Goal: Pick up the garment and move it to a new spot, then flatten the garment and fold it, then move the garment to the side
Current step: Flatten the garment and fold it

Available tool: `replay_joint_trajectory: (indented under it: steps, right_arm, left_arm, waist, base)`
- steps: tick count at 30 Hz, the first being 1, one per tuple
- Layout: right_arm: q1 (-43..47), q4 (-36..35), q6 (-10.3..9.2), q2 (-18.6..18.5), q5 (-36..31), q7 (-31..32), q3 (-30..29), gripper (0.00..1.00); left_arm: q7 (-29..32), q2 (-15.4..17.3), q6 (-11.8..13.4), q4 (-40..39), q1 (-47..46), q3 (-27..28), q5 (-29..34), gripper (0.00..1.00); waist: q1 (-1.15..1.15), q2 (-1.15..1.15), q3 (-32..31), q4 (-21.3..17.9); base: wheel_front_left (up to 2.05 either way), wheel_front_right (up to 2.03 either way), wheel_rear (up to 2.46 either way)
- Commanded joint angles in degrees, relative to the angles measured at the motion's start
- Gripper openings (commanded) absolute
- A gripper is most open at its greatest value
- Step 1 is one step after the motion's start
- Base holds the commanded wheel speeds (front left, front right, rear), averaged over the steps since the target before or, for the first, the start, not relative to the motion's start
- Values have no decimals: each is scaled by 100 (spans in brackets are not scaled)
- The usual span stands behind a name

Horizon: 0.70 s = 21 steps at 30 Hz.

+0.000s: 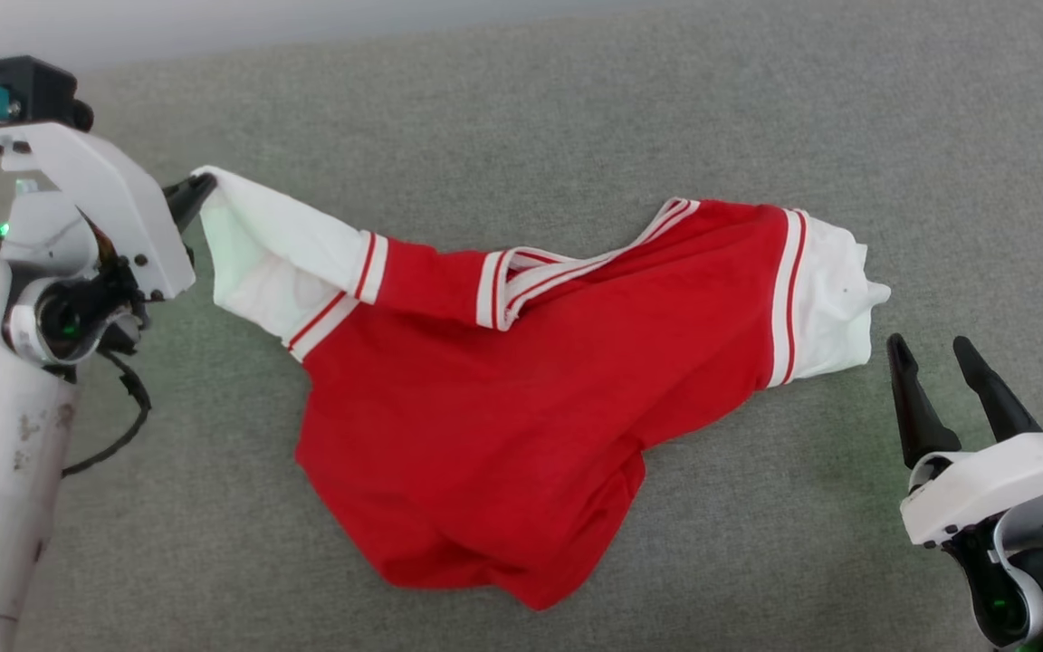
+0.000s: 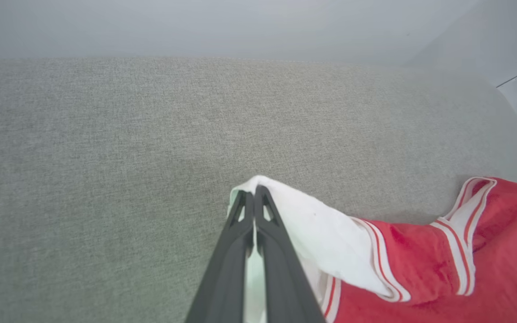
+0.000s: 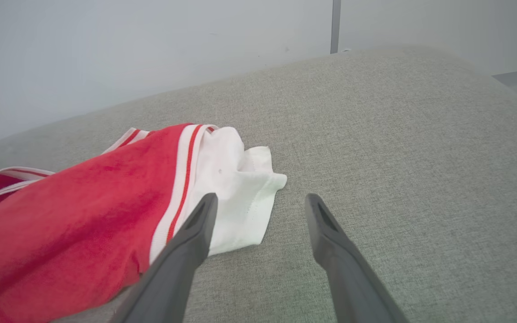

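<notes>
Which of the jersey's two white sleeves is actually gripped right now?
The sleeve on the robot's left, pinched in the left gripper's shut fingers; the other sleeve lies loose beside the open right gripper.

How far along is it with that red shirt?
Early. Nothing looks finished: the garment lies rumpled and unfolded on the grey surface. In hand: the left gripper is shut on the edge of one white sleeve; the right gripper is open near the other sleeve, not touching. Left: flattening, folding, moving aside.
</notes>
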Motion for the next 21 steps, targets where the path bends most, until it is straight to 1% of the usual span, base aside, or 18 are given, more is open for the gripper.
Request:
replay_joint_trajectory:
  steps: [1,2,4,5,6,8,9,14,21]
  right_arm:
    - [-86,13,-4,11,21,-40,35,100]
    - [-89,25,-4,18,25,-44,45,100]
    - [-93,44,-4,28,26,-58,57,100]
    - [-101,51,-4,33,20,-70,62,100]
    - [-108,60,-4,39,16,-80,65,100]
    - [-122,75,-4,52,10,-97,67,100]
    - [-125,81,-4,56,6,-93,66,100]
    - [-156,103,-4,54,1,-138,80,100]
    - [-139,73,-4,10,-28,-252,98,100]
  left_arm:
    - [-113,-28,-31,116,-65,-8,60,3]
    - [-185,-42,-53,214,-88,-31,95,5]
    - [-298,-72,-38,400,-132,-75,175,29]
    - [-356,-78,-53,495,-162,-108,219,35]
    - [-393,-100,-73,594,-182,-122,230,45]
    - [-479,-136,-88,748,-227,-151,257,89]
    - [-518,-147,-103,801,-244,-168,270,100]
    - [-630,-115,-189,938,-309,-285,275,100]
    - [-750,1,-261,652,-145,-533,277,100]
  waist:
    - [0,0,85,-63]
    - [0,0,107,-74]
    - [0,0,144,-93]
    - [0,0,163,-97]
    - [0,0,177,-96]
    - [0,0,196,-90]
    - [0,0,202,-84]
    - [0,0,192,-24]
    - [0,0,38,122]
  base:
    - [0,0,0]
    - [0,0,0]
    - [0,0,0]
    - [0,0,0]
    - [0,0,0]
    - [0,0,0]
    - [0,0,0]
    - [0,0,0]
    - [0,0,0]
